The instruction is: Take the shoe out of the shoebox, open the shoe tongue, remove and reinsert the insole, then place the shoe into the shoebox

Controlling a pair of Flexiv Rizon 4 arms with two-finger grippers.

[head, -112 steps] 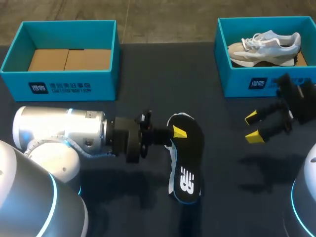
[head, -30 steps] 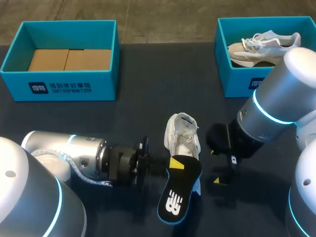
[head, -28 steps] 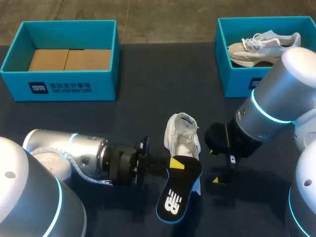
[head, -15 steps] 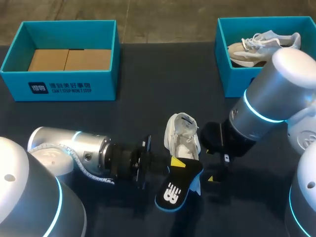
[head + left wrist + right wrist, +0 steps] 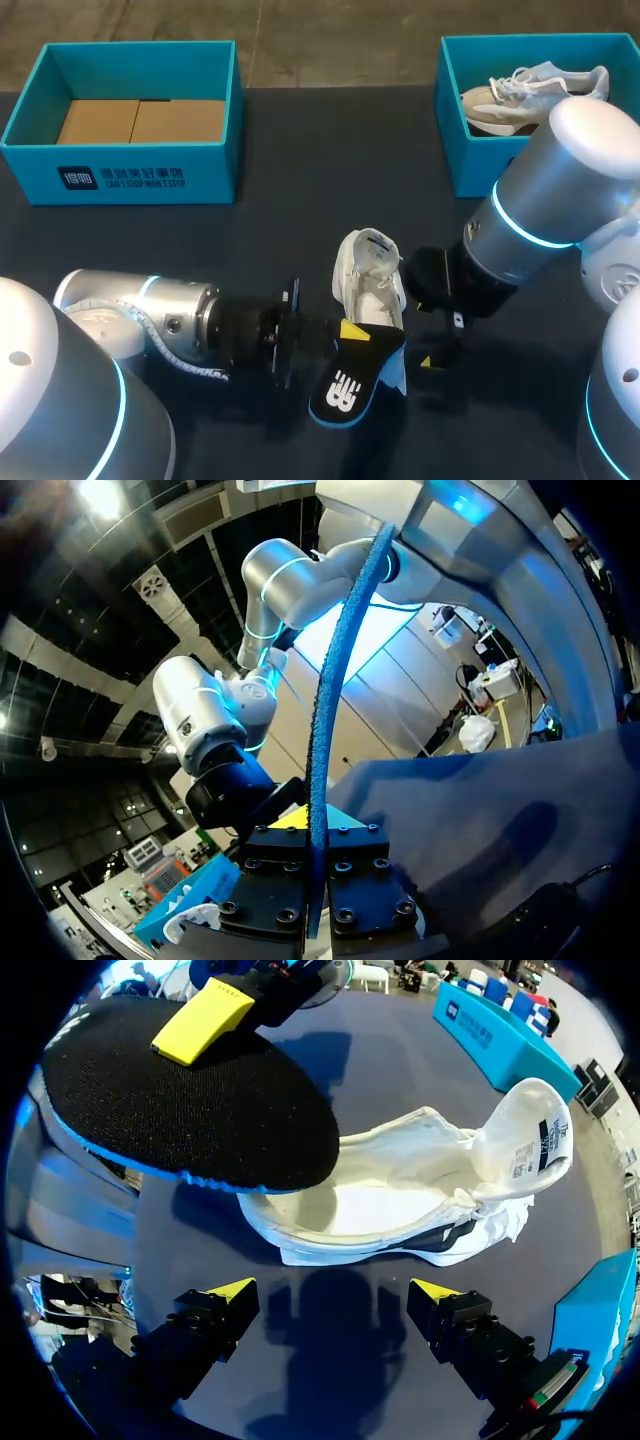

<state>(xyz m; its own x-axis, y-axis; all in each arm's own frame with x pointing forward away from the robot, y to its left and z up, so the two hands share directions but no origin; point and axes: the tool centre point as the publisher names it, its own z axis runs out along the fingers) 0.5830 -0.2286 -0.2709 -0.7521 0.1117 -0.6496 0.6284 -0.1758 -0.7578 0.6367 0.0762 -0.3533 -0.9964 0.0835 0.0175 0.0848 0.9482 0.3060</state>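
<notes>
A white shoe (image 5: 368, 272) lies on the dark table with its tongue pulled back and its opening bare; it also shows just ahead of the fingers in the right wrist view (image 5: 400, 1195). My left gripper (image 5: 345, 333) is shut on the toe end of a black insole (image 5: 350, 378) with a blue edge, held above the shoe's near end. In the left wrist view (image 5: 310, 825) the insole (image 5: 325, 710) stands edge-on between the fingers. My right gripper (image 5: 333, 1295) stands open beside the shoe, nothing between its fingers; in the head view (image 5: 433, 355) the arm mostly hides it.
A teal shoebox (image 5: 120, 175) with a cardboard floor stands at the back left. A second teal box (image 5: 480, 160) at the back right holds another pale shoe (image 5: 530, 95). Both arms crowd the table's front middle.
The left gripper has tipped the insole, whose free end has come down and nearer to the table's front. The right arm has come well down and left to the shoe.
</notes>
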